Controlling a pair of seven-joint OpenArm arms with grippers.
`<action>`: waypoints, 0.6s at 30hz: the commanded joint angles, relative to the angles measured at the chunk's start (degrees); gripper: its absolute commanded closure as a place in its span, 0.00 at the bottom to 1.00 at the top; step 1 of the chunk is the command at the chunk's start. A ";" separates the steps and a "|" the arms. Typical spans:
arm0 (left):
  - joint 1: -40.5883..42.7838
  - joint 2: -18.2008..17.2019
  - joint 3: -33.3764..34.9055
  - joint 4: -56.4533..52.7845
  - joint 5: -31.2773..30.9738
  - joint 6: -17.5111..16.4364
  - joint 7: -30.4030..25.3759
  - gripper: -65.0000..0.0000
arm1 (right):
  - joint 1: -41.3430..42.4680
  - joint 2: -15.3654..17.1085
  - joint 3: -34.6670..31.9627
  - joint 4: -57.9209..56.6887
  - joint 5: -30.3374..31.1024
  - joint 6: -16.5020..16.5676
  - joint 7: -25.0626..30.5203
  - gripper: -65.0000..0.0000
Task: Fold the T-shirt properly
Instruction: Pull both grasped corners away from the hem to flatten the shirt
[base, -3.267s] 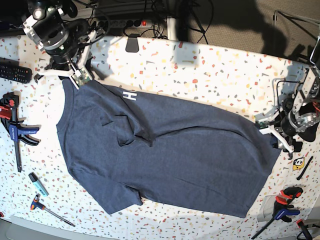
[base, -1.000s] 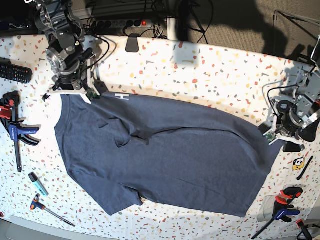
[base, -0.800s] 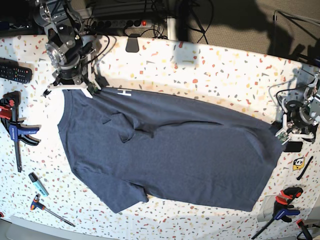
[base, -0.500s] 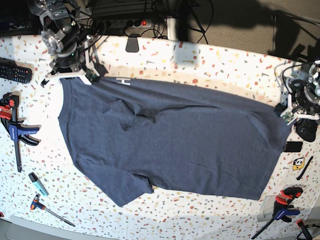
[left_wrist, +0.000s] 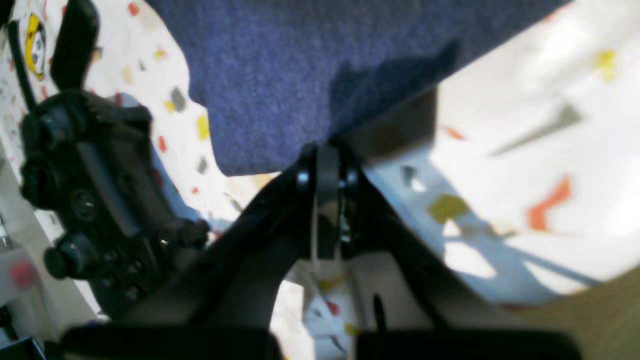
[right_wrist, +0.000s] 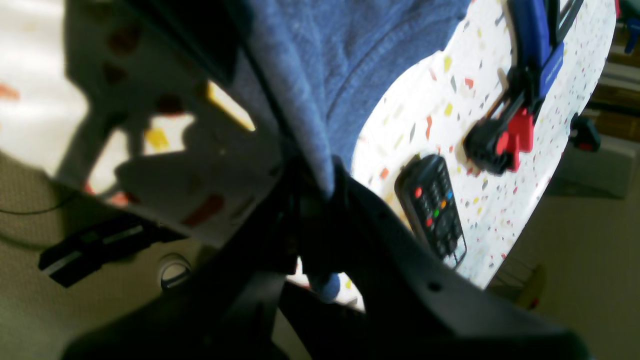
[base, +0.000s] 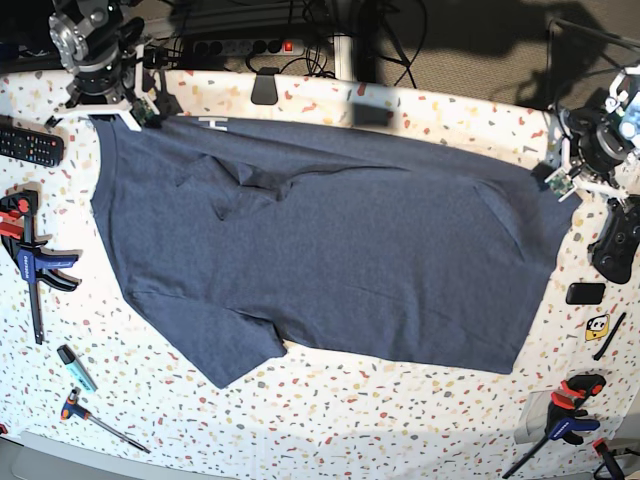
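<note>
The dark navy T-shirt (base: 330, 240) lies spread across the speckled table (base: 420, 125), plain side up, with a bit of white lettering (base: 213, 122) showing at its far edge. My right gripper (base: 138, 113) is at the far left and is shut on the shirt's shoulder corner; in the right wrist view the cloth (right_wrist: 350, 60) runs down into the closed gripper (right_wrist: 325, 192). My left gripper (base: 556, 186) is at the far right, shut on the hem corner. In the left wrist view the fabric (left_wrist: 280, 75) ends at the closed gripper (left_wrist: 327, 160). One sleeve (base: 235, 345) points toward the near edge.
A remote (base: 30, 143) and a blue clamp (base: 30, 260) lie at the left edge, with a marker (base: 75, 367) and a small tool (base: 100, 420) near the front left. A black game controller (base: 612, 240), a small black device (base: 585, 293) and another clamp (base: 565, 415) sit at the right.
Both grippers have moved toward the table's far edge, dragging the shirt with them. The shirt now lies higher in the base view and is stretched flatter between them.
</note>
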 joint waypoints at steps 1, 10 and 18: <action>1.60 -0.66 0.48 1.01 -1.33 -2.69 3.37 1.00 | -1.44 0.94 1.60 0.79 -1.64 -1.77 -0.50 1.00; 6.16 -0.66 0.48 6.97 -1.31 -2.71 8.04 1.00 | -5.90 0.94 8.28 0.79 1.42 -1.95 2.91 1.00; 6.40 -1.18 0.46 11.02 -1.29 -2.71 14.84 0.59 | -5.86 1.27 9.27 1.14 1.44 -1.79 3.06 0.84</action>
